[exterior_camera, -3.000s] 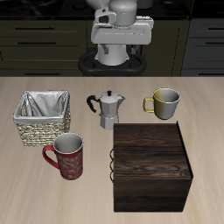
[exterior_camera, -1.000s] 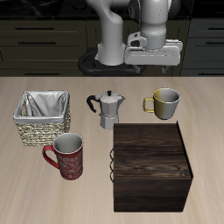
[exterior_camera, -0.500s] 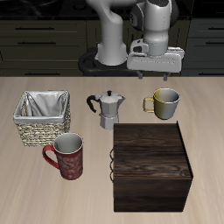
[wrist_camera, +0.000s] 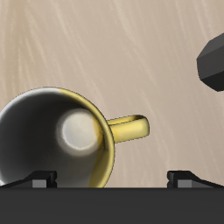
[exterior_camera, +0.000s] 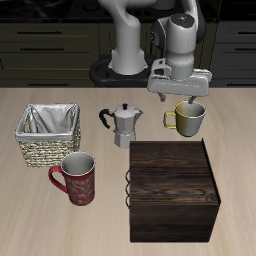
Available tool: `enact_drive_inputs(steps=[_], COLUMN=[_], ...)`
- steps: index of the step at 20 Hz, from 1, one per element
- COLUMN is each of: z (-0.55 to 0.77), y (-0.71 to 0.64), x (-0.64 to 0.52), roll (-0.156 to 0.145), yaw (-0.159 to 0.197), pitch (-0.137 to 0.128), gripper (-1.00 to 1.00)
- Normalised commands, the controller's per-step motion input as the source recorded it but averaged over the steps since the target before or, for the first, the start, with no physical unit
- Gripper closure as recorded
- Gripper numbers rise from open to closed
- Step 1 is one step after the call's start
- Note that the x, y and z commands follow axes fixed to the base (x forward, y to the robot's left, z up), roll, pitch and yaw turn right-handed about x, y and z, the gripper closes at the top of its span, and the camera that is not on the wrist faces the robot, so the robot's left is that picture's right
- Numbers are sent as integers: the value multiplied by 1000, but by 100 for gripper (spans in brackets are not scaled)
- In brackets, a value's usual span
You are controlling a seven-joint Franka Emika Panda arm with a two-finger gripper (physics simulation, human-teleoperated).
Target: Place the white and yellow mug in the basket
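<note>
The white and yellow mug [exterior_camera: 188,118] stands upright on the table, beside the moka pot and behind the dark wooden box. In the wrist view the mug [wrist_camera: 59,140] shows its inside from above, with its yellow handle [wrist_camera: 131,129] sticking out sideways. My gripper [exterior_camera: 181,97] hangs just above the mug, pointing down, open and empty. In the wrist view the gripper [wrist_camera: 114,179] has its fingertips [wrist_camera: 39,181] spread wide, one over the mug's rim and the other over bare table past the handle. The wicker basket [exterior_camera: 45,150] with white lining sits beside the moka pot, on the side away from the white and yellow mug.
A silver moka pot [exterior_camera: 124,125] with a black handle stands between mug and basket; part of it shows in the wrist view [wrist_camera: 214,63]. A dark red patterned mug [exterior_camera: 77,178] stands in front of the basket. A large dark wooden box [exterior_camera: 173,188] sits near the front edge.
My gripper has swung from above the table's back edge forward and down, and now hangs just above the white and yellow mug. The objects have not moved.
</note>
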Motion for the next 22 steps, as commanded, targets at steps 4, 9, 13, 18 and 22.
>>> enact_drive_inputs(steps=[4, 9, 13, 18, 22], z=[-351, -554, -311, 64, 135], y=[41, -6, -18, -87, -74], x=[104, 214, 37, -78, -29], roll=[2, 81, 10, 25, 17], yaw=[12, -31, 12, -33, -15], pitch=[71, 149, 72, -7, -38], gripper=[-100, -100, 100, 100, 100])
